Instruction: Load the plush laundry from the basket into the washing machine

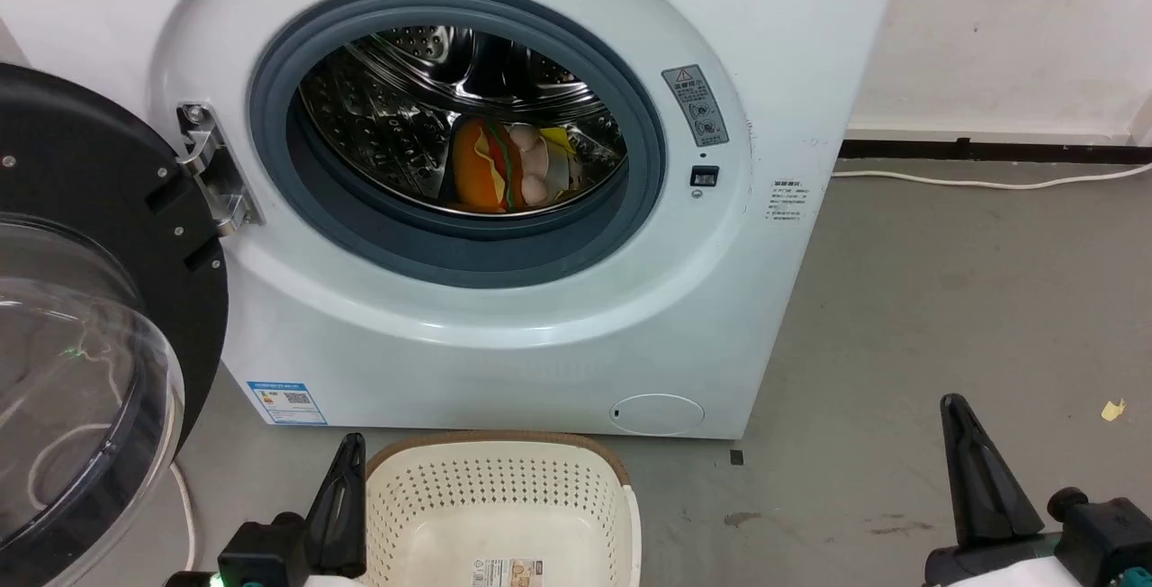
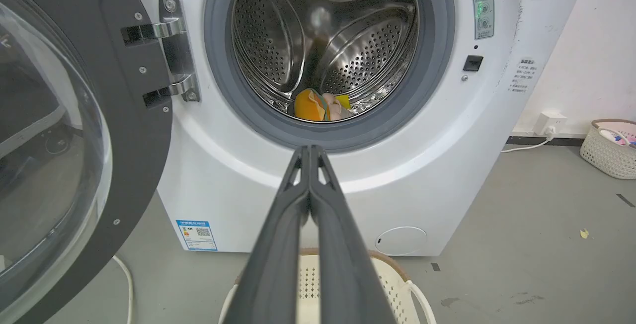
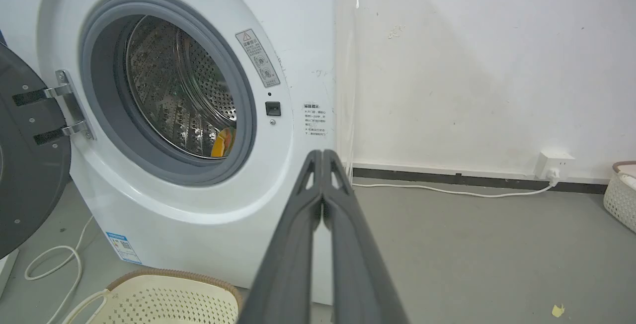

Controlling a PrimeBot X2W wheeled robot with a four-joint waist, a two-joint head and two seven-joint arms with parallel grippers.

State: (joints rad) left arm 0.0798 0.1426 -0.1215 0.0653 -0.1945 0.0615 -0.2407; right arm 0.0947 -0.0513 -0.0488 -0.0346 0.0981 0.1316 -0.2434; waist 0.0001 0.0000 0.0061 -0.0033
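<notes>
The white washing machine [image 1: 504, 317] stands with its black-rimmed dome door [image 1: 81, 371] swung open to the left. Inside the steel drum [image 1: 405, 110] lie the orange hamburger toy [image 1: 486, 164] and the peach-pink doll [image 1: 535, 168] side by side; both also show in the left wrist view, hamburger toy [image 2: 308, 108] and doll [image 2: 334, 108]. The cream perforated basket [image 1: 499, 501] sits on the floor before the machine, with only a paper sticker [image 1: 508, 572] on its bottom. My left gripper [image 2: 310, 149] is shut, just left of the basket. My right gripper [image 3: 323, 153] is shut, far right over the floor.
A white cable [image 1: 990, 180] runs along the wall base to a socket [image 3: 554, 161]. Another cord [image 3: 54, 259] lies on the grey floor under the door. A second white basket [image 2: 611, 147] stands at the far right. A yellow scrap [image 1: 1113, 410] lies on the floor.
</notes>
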